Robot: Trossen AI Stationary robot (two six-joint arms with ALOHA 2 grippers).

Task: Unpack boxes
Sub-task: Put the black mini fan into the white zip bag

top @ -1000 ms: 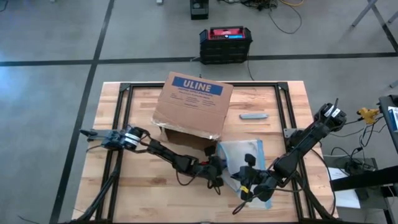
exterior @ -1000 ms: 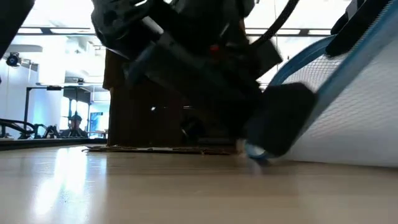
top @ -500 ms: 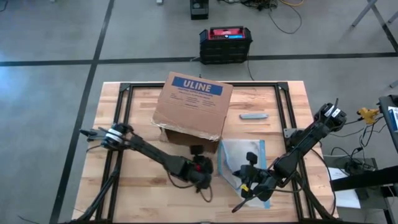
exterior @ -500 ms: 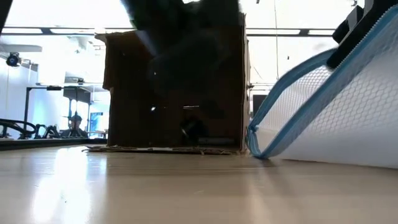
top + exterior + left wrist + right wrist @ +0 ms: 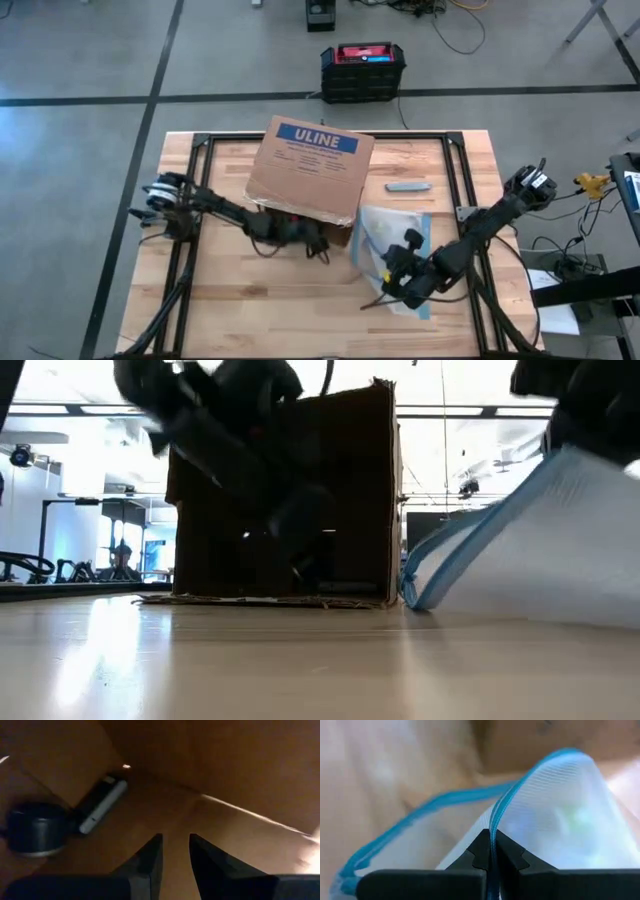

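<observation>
One box lies tipped, mouth toward left tool — slightly parted; right tool pinches pouch.

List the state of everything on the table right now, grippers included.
cardboard box: on its side, open end toward the left arm, items inside.
left gripper: inside the box, slightly open, empty.
dark round item: lying inside the box.
slim bar-shaped item: lying inside the box beside it.
right gripper: shut on the pouch's blue edge.
mesh zip pouch: one edge lifted, the rest on the table.
grey flat piece: lying flat, untouched.
</observation>
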